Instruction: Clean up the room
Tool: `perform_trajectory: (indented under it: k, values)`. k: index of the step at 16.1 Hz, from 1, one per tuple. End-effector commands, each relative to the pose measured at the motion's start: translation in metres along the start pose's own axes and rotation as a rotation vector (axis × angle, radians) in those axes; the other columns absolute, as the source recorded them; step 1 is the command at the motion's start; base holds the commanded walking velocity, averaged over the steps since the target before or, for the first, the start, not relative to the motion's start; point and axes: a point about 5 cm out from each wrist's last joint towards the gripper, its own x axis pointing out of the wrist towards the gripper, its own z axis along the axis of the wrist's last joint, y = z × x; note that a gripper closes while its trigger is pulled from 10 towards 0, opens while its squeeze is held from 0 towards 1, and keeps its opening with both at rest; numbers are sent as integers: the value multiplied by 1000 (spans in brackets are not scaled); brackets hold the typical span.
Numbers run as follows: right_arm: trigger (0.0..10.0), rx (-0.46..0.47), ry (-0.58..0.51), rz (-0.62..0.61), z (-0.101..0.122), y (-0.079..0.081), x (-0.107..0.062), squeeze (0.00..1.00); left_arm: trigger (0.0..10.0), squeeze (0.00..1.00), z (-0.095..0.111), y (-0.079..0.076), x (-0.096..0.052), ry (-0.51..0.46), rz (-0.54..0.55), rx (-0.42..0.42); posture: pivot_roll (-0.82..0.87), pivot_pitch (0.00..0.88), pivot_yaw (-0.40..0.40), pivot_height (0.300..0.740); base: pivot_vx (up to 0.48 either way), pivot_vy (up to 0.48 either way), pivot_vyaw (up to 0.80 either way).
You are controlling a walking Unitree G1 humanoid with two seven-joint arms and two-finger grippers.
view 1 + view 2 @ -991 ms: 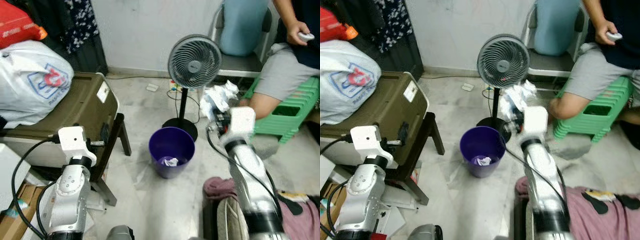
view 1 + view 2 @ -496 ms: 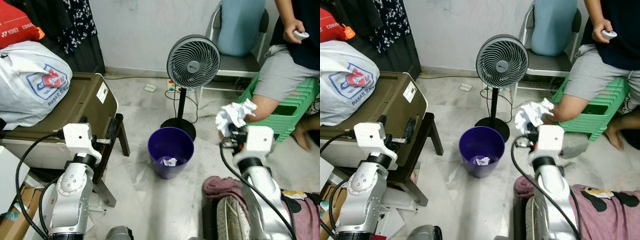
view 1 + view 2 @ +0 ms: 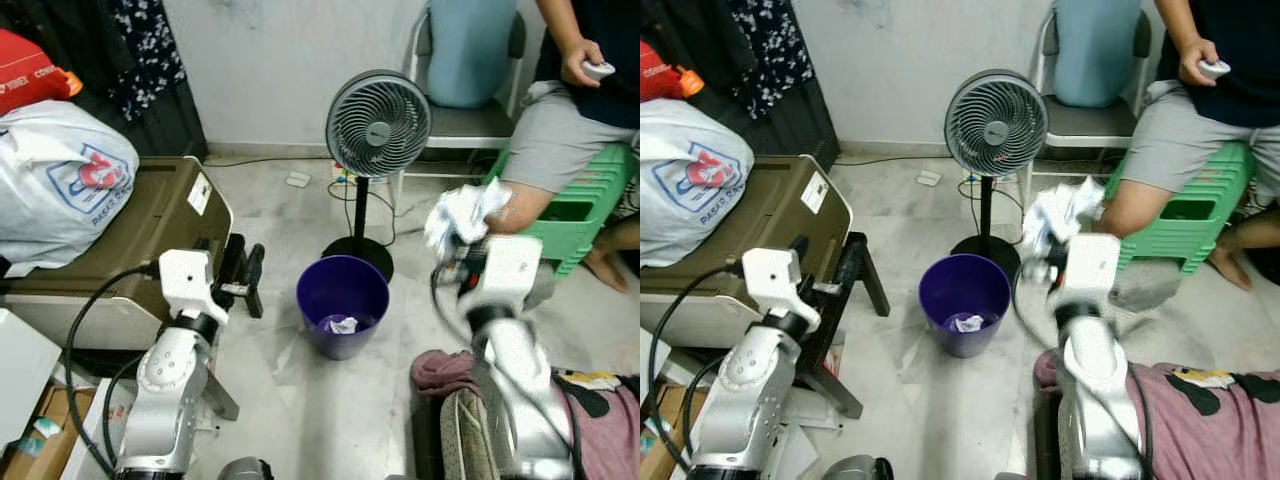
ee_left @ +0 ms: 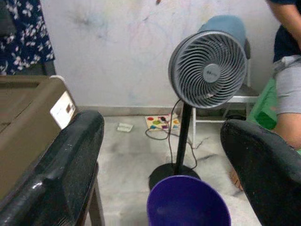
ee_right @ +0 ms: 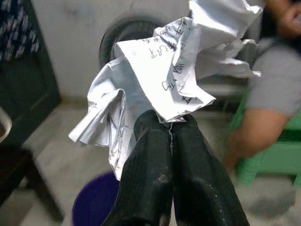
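Left gripper [image 3: 246, 277] swung toward purple bin [image 3: 343, 303].

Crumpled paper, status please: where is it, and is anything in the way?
Right gripper shut on crumpled paper, right of purple bin. Left gripper open, idle. Fan stands behind bin.

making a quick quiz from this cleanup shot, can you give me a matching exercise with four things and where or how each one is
Things:
1. crumpled paper
2. purple bin
3. standing fan
4. left gripper

States or places:
A. jaws apart, holding nothing
B. on the floor, a paper scrap inside
C. pinched in the right gripper
D. upright behind the bin, near the wall

Pairs: 1-C, 2-B, 3-D, 4-A
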Motion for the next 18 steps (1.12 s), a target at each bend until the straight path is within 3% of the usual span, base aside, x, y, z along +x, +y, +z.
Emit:
perform_trajectory:
  k: [1, 6, 12, 18]
  values:
    - [10000, 16, 15, -4, 0, -2, -1, 0, 10000, 0, 5, 0, -1, -11, 4, -3, -197, 0, 38, 740, 0, 0, 0]
    - [10000, 6, 12, 51, 2, 5, 6, 0, 10000, 0, 5, 0, -2, -7, 14, -21, -178, 0, 25, 740, 0, 0, -279]
    - [10000, -18, 0, 93, 5, 11, 12, 0, 10000, 0, 6, -1, -3, -2, 26, -28, -166, 0, 11, 740, 0, 0, 755]
    - [10000, 3, 1, 91, 5, 11, 14, 0, 10000, 0, 8, -3, -3, -9, 0, -29, -167, 0, 9, 740, 0, 0, 0]
